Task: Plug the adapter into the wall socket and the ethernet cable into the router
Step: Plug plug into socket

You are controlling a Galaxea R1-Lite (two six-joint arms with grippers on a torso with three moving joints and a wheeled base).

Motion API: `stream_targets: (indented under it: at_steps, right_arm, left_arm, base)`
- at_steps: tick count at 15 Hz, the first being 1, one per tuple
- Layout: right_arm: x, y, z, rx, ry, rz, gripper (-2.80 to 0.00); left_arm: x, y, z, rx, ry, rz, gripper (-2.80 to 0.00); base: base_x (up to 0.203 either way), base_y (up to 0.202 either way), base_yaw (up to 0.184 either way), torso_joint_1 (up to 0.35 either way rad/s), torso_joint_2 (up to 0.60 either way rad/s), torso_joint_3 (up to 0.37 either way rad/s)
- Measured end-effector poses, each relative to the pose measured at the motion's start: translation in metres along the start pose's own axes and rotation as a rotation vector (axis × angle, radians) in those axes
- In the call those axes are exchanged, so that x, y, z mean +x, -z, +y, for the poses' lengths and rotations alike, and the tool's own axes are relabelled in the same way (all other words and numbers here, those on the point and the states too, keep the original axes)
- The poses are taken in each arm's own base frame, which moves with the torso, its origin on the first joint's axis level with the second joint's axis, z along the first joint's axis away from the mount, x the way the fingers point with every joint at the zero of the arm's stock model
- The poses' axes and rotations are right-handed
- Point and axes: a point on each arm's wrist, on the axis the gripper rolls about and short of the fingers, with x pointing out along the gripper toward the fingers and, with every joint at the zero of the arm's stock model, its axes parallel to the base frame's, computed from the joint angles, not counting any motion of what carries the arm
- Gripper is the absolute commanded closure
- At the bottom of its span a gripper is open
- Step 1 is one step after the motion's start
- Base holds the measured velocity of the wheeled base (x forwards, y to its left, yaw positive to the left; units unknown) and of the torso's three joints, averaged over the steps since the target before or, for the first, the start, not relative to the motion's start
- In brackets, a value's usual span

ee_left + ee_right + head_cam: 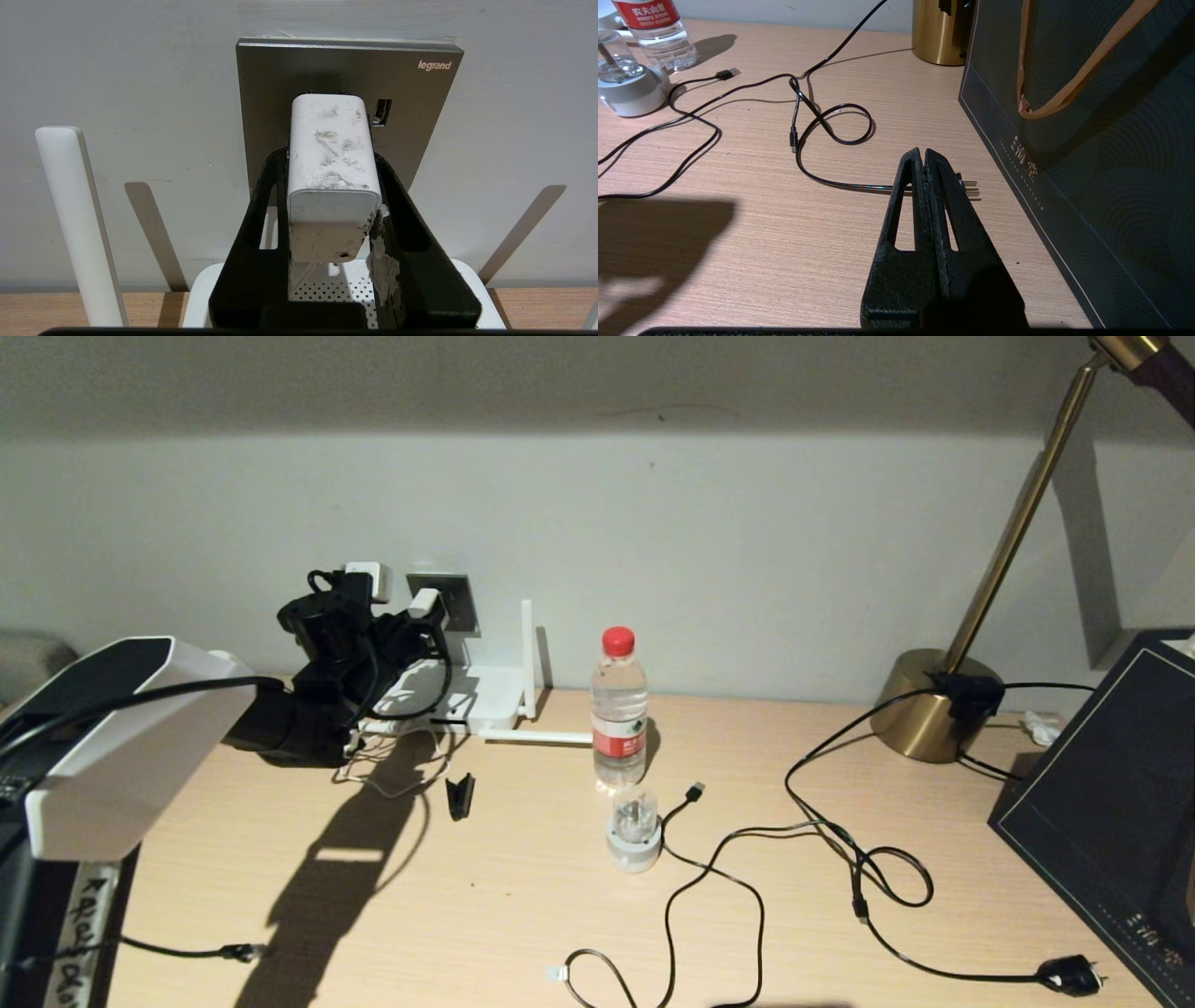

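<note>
White adapter [332, 177] against grey wall socket [411, 116]; white router [490, 700] below; ethernet cable [187, 952] on desk.

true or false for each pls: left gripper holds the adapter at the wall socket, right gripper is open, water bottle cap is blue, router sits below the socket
1. The left gripper holds the adapter at the wall socket. True.
2. The right gripper is open. False: its fingers are pressed shut, holding nothing.
3. The water bottle has a blue cap. False: the cap is red.
4. The router sits on the desk below the wall socket. True.
</note>
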Motion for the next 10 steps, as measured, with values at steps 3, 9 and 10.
stream_targets:
  at_steps: [3, 9, 10]
  right_arm:
    - [0.0000, 0.0000, 0.0000, 0.000, 0.000, 0.000, 0.00]
    - [0.0000, 0.0000, 0.0000, 0.000, 0.000, 0.000, 0.00]
    - [0.0000, 0.0000, 0.0000, 0.000, 0.000, 0.000, 0.00]
  left_arm:
    - [0.0000, 0.0005, 0.0019, 0.001, -0.002, 0.006, 0.00]
    - [-0.0007, 0.0021, 0.0083, 0.011, -0.011, 0.026, 0.00]
    - [-0.0006, 0.0020, 0.0083, 0.011, -0.011, 0.026, 0.00]
  base:
    - [0.000, 0.000, 0.000, 0.000, 0.00, 0.000]
    - [0.000, 0.000, 0.000, 0.000, 0.00, 0.000]
    - [0.000, 0.000, 0.000, 0.000, 0.00, 0.000]
